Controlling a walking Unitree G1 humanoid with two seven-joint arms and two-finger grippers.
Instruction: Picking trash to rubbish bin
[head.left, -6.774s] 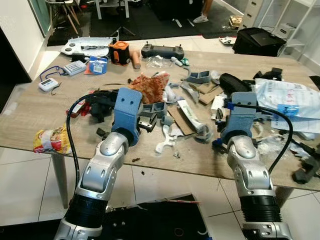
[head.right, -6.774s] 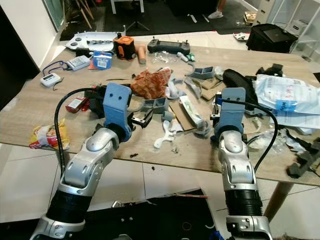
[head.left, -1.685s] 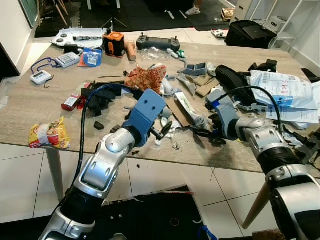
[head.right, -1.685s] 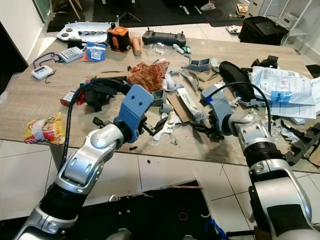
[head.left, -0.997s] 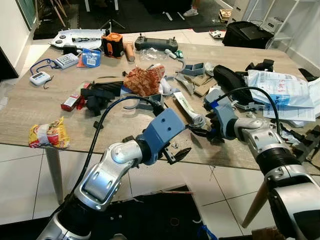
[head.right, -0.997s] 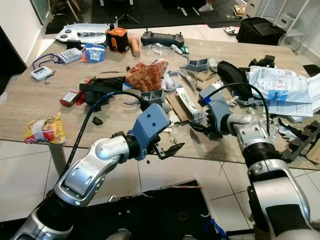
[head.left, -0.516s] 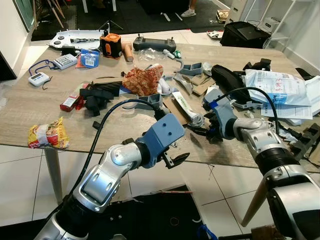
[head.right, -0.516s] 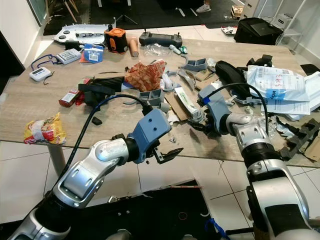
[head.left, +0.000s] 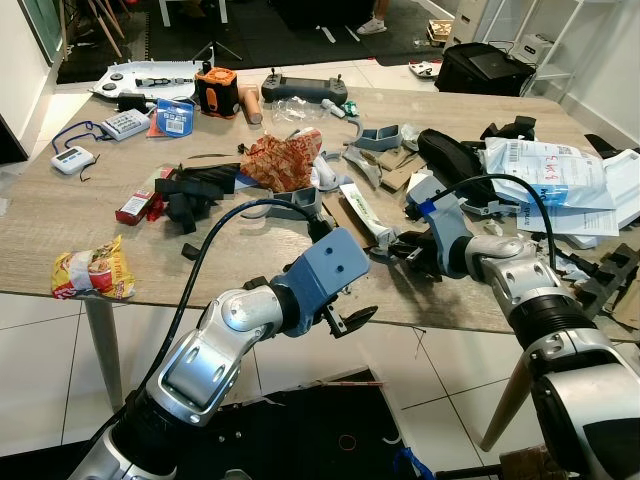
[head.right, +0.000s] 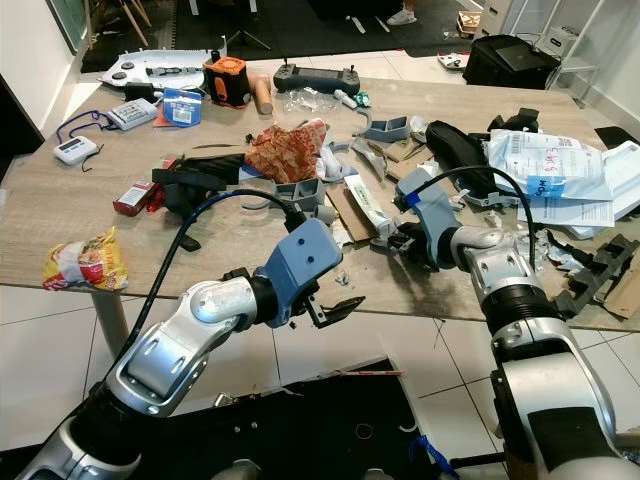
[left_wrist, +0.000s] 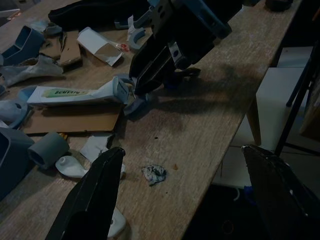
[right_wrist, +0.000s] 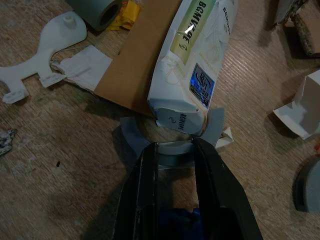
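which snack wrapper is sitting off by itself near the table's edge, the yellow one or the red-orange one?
The yellow wrapper, alone at the front left edge of the table. The red-orange wrapper lies mid-table, surrounded by grey parts and cardboard.

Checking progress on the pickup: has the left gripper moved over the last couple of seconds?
Yes. The left gripper has swung off the table, from beside the grey clutter out past its near edge, fingers open.

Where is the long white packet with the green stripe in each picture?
Left eye view: the white packet lies mid-table, beside the brown cardboard.
Right eye view: same mid-table spot.
Left wrist view: along the cardboard's edge.
Right wrist view: just ahead of the right gripper, overlapping the cardboard.
Shared landmark: the brown cardboard.
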